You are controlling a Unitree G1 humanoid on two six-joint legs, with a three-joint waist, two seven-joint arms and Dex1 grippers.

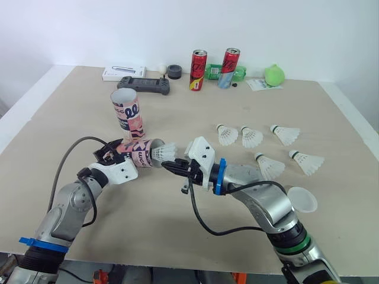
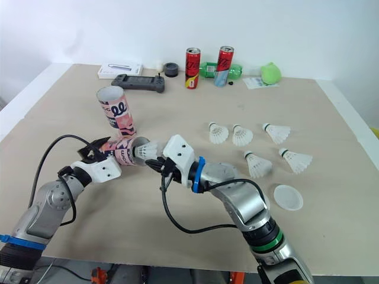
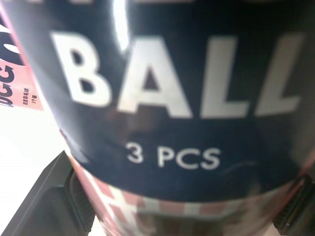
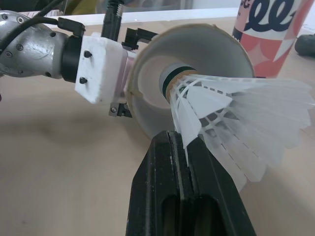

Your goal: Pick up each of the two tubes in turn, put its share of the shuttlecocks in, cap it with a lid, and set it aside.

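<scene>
On the surface [image 1: 195, 118], locate the tube [image 1: 141, 152]. It is held low over the surface and lies nearly level, with its long axis running left to right across the head views and its open mouth facing the right arm. The left pincer [image 1: 111, 152] is clamped around its closed end. The second tube [image 1: 128, 112] stands upright just behind and plays no part in this step. The right pincer [image 4: 179, 142] has its fingers pressed together on the lower edge of the skirt of one shuttlecock [image 4: 231, 113]. The shuttlecock's axis roughly matches the tube's. Its cork points left and sits at the mouth, apparently just inside the rim, with the skirt outside. The coming move should therefore run along that shared axis: drive the right pincer toward the left one and keep the cork centred in the mouth. Expect the skirt to catch the rim if the axes drift apart. Five loose shuttlecocks [image 1: 251, 137] lie well to the right, nearer the right arm. A lid [image 1: 302, 200] lies beside that arm.
</scene>
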